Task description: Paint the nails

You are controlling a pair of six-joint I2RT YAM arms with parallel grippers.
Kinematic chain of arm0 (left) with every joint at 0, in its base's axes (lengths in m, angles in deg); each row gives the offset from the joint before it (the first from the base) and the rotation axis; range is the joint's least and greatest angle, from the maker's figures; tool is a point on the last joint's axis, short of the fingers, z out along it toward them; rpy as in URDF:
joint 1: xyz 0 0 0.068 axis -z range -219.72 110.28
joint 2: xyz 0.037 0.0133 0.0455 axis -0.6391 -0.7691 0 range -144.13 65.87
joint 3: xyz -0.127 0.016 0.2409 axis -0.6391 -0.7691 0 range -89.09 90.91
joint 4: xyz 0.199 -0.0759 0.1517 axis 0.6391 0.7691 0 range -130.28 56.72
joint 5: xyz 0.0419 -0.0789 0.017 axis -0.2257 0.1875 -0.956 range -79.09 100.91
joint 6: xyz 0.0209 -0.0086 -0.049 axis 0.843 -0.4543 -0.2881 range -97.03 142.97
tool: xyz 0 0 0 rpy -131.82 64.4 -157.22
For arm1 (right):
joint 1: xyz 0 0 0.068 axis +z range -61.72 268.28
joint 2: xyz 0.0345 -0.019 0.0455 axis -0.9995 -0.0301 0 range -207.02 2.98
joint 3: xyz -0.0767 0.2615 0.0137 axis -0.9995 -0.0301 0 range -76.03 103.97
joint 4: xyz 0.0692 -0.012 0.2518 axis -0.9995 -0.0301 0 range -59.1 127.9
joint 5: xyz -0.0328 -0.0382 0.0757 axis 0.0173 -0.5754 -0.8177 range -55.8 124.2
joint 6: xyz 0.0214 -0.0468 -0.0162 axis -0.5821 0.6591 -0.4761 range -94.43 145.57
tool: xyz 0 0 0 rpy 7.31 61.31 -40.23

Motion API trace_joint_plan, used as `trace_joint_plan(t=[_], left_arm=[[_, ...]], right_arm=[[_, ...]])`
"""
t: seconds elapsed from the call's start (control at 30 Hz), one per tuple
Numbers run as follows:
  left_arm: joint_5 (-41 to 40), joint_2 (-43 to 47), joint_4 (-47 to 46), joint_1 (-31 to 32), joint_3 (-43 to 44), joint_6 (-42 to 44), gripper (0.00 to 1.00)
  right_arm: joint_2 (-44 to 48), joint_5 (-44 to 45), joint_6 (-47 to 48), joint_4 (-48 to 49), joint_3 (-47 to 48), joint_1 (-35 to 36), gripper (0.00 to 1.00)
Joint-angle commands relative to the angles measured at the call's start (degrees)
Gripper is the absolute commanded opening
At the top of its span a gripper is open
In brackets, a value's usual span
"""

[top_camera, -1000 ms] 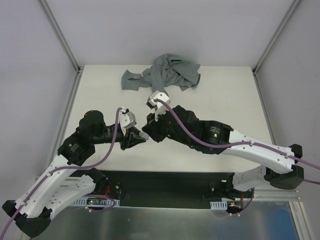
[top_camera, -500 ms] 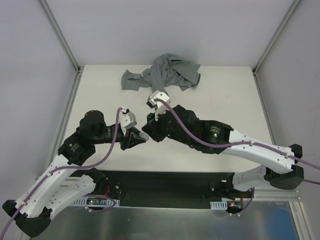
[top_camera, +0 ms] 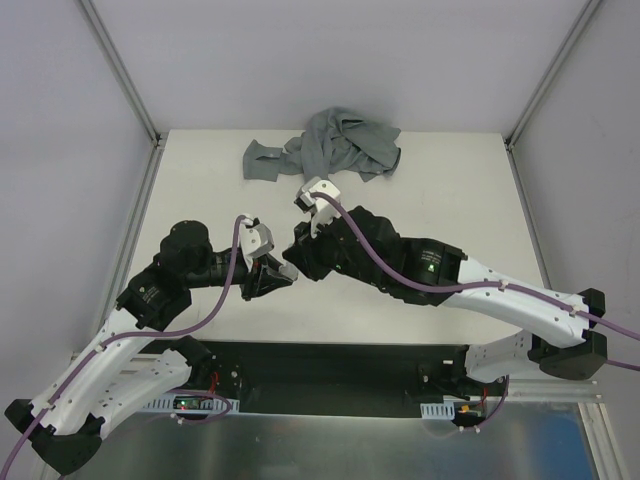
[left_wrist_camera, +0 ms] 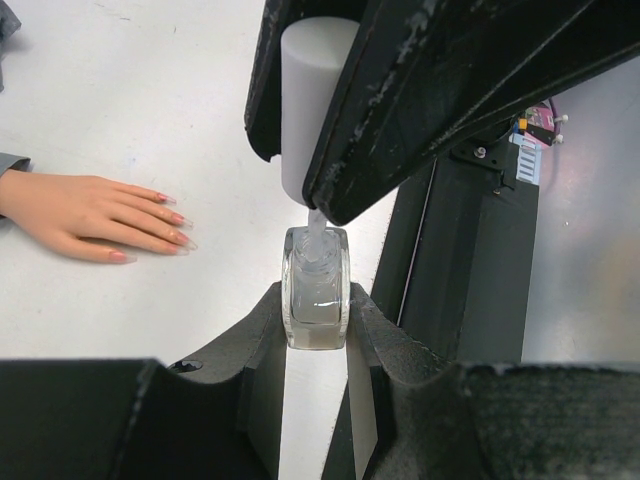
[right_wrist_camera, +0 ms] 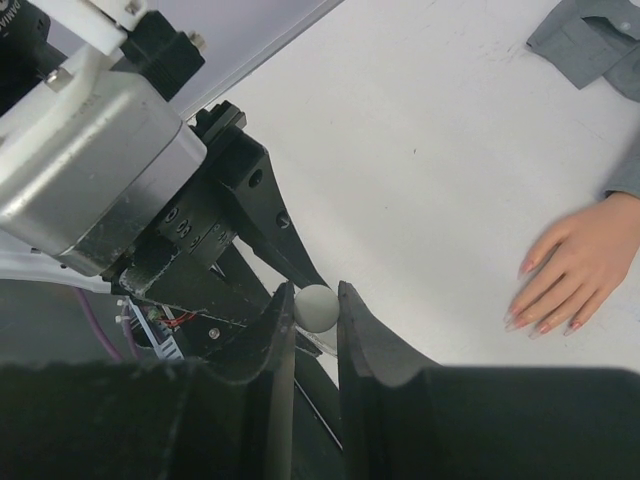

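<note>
Left claw (left_wrist_camera: 316,302) is pinching a small clear bottle (left_wrist_camera: 316,285) upright between its pads. Right above it, the right claw (right_wrist_camera: 315,294) is clamped on the white cap (right_wrist_camera: 317,307), and the cap's stem dips into the bottle's neck. Off to the side lies the mannequin hand (left_wrist_camera: 85,212), palm down on the white surface (top_camera: 450,200), fingers pointing towards the bottle but apart from both claws. The nails (left_wrist_camera: 178,218) are long with pinkish tips, and it's hard to tell whether they carry polish.

Nothing on the bottle's glass can be read, and the little circuit board (left_wrist_camera: 530,140) behind is too small to read.

From above, the right arm hides the hand completely. The grey sleeve (right_wrist_camera: 625,180) is cut off at the frame edge, and a crumpled grey cloth (top_camera: 330,150) lies at the far side.
</note>
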Motion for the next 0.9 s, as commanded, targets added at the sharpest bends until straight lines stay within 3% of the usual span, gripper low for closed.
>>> trace_joint_plan(t=[0.0,0.4,0.73,0.87], left_arm=[[0.94,0.42,-1.15,-0.04,0.05,-0.83,0.00],[-1.78,0.24,-1.33,-0.04,-0.91,-1.27,0.00],[-8.46,1.65,-2.99,-0.04,-3.29,-2.67,0.00],[-16.95,1.56,-5.28,-0.04,-3.82,-4.78,0.00]], right_arm=[[1.43,-0.54,-0.92,2.71,-0.21,-0.32,0.00],[4.23,-4.50,-5.31,8.07,-3.19,-2.77,0.01],[9.60,2.09,-10.50,11.23,-8.91,-5.77,0.01],[9.69,6.30,-10.06,10.98,-10.75,-6.21,0.01]])
